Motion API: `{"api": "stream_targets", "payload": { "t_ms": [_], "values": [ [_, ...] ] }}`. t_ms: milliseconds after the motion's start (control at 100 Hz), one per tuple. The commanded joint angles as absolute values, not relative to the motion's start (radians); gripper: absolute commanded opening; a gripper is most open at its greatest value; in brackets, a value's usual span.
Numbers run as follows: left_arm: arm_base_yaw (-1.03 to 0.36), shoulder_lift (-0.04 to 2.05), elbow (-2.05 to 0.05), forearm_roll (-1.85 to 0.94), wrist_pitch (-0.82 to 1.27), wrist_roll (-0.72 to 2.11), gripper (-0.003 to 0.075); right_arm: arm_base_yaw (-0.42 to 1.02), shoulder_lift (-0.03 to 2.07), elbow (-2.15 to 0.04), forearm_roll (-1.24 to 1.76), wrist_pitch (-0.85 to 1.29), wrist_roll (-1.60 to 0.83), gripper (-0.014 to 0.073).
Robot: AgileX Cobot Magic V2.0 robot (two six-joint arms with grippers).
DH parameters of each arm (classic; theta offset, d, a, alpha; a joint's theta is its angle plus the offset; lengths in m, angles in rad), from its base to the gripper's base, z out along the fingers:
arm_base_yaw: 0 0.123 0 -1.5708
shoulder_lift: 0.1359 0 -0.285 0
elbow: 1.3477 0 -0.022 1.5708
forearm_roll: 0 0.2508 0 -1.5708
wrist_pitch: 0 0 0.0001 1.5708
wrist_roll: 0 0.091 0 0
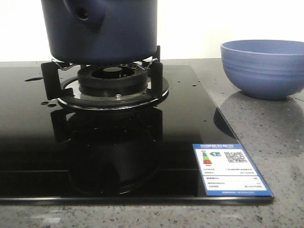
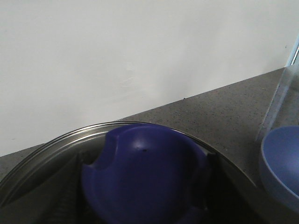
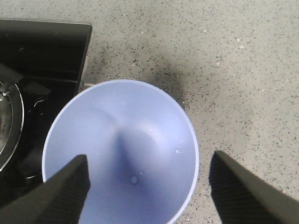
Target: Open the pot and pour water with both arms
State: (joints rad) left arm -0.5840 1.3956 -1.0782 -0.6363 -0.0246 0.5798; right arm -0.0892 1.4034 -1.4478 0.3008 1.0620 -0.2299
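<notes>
The pot (image 1: 99,31) sits up on the burner stand (image 1: 111,78) of the black glass hob (image 1: 118,156), its hollow stub handle (image 1: 85,13) facing the front camera. That's a big, straight-sided, matte vessel; with water in it I'd judge it heavy and sloshy, so the stub looks like the sensible place to grip, square and deep to stop it rotating. From the left wrist view, the steel-rimmed lid (image 2: 56,142) with its rounded blue knob (image 2: 145,182) fills the bottom of the shot; the left fingers are only dark blurs on either side of the knob, so I cannot tell their state. The knob looks smooth and domed, so possibly slippery. Over on the speckled tabletop (image 3: 233,70), the right fingers (image 3: 65,191) hang spread wide above the light-blue bowl (image 3: 121,149), holding nothing.
</notes>
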Motion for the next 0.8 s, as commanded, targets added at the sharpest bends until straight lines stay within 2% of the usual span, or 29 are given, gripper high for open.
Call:
{"api": "stream_targets", "payload": {
  "t_ms": [0,240,290,390,450,790],
  "values": [
    [-0.591,1.365,-1.116,-0.639,-0.092,0.579,0.0336,-0.098,1.368,-1.482,0.326,1.011,-0.24,0.0491],
    [-0.591,1.374,-1.116,-0.639,-0.083,0.579,0.0351,-0.098,1.368,-1.482,0.326,1.015,-0.24,0.0491],
    [-0.591,1.374,-1.116,-0.639,-0.083,0.579,0.0401,-0.098,1.368,-1.482,0.326,1.015,-0.24,0.0491],
    [-0.591,1.374,-1.116,-0.639,-0.083,0.579,0.055,-0.098,1.368,-1.482,0.326,1.015,-0.24,0.0491],
    [-0.591,1.374,-1.116,-0.639,-0.083,0.579,0.0593,-0.098,1.368,-1.482,0.326,1.015,-0.24,0.0491],
    [-0.589,1.264,-1.116,-0.637,-0.083,0.579,0.0596,-0.098,1.368,-1.482,0.326,1.015,-0.24,0.0491]
  ]
}}
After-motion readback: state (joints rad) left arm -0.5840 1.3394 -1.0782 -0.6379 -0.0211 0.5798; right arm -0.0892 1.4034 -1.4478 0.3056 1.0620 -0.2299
